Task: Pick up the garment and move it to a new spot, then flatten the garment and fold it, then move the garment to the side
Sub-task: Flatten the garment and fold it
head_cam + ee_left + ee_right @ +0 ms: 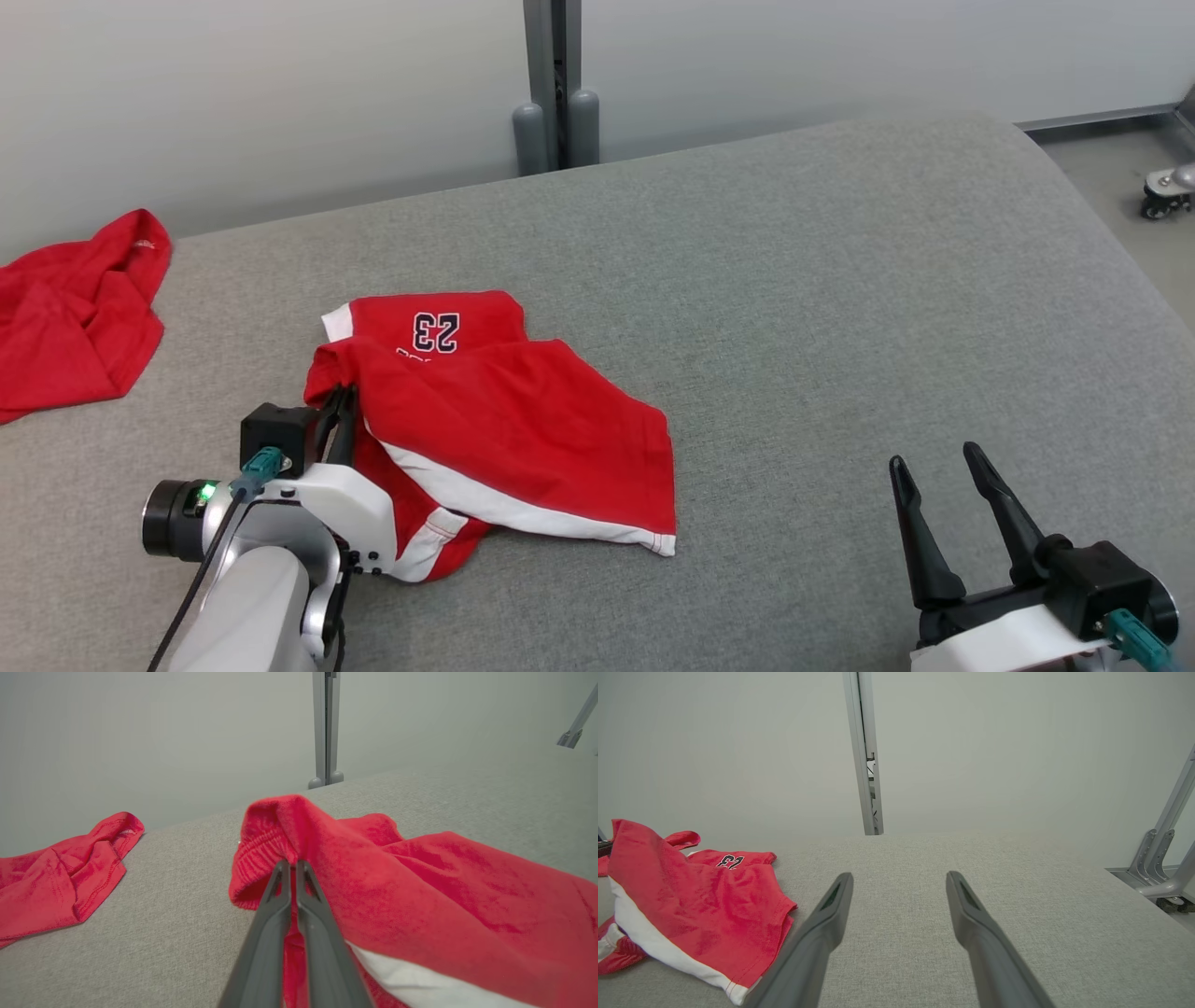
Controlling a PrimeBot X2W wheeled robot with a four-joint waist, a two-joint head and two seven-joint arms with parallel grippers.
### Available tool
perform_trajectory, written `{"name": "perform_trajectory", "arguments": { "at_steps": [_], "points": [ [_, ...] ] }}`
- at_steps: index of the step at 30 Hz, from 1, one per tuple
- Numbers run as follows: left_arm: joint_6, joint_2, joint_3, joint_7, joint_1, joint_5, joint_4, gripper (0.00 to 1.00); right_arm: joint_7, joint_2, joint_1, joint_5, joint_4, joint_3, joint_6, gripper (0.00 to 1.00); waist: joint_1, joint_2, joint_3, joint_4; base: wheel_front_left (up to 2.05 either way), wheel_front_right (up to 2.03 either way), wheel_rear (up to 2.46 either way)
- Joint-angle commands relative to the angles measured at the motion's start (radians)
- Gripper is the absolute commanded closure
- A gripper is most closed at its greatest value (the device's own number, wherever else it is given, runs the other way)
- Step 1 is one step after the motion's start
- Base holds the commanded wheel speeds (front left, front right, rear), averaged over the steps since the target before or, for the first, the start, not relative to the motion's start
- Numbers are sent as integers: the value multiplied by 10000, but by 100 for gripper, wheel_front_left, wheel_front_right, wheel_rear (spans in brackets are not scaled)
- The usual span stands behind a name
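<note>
The garment (509, 425) is a pair of red shorts with white trim and a "23" print, lying crumpled on the grey padded table (840, 308). My left gripper (340, 403) is shut on its elastic waistband at the left edge, lifting that part into a peak; in the left wrist view the fingertips (284, 867) pinch the red cloth of the garment (420, 891). My right gripper (934, 462) stands open at the lower right, well clear of the cloth. In the right wrist view its fingers (838, 891) point over bare table, with the garment (700, 905) to their left.
A second red cloth (75, 313) lies crumpled at the table's far left edge, also seen in the left wrist view (60, 877). A grey post (555, 84) stands behind the table against the pale wall. A caster wheel (1162, 196) and floor show at the far right.
</note>
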Motion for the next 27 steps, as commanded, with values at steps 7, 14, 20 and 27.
{"name": "perform_trajectory", "arguments": {
  "at_steps": [7,14,20,27],
  "points": [
    [-34,-149,212,-470,-1021,-299,2247,100,-19,-61,-193,47,35,170,2,0,0,0,342,-388,0,0,0],
    [-77,-335,346,-1027,-1420,-513,3388,0,-19,-64,-92,43,122,149,2,0,0,0,175,-234,0,0,0],
    [-341,-571,368,-1271,-1020,-633,3141,0,-19,-62,113,-18,172,47,2,0,0,0,-212,246,0,0,0],
    [-331,-802,486,-1266,642,-287,740,0,-19,-59,381,-95,519,219,2,0,0,0,-738,1256,0,0,0]
  ]
}}
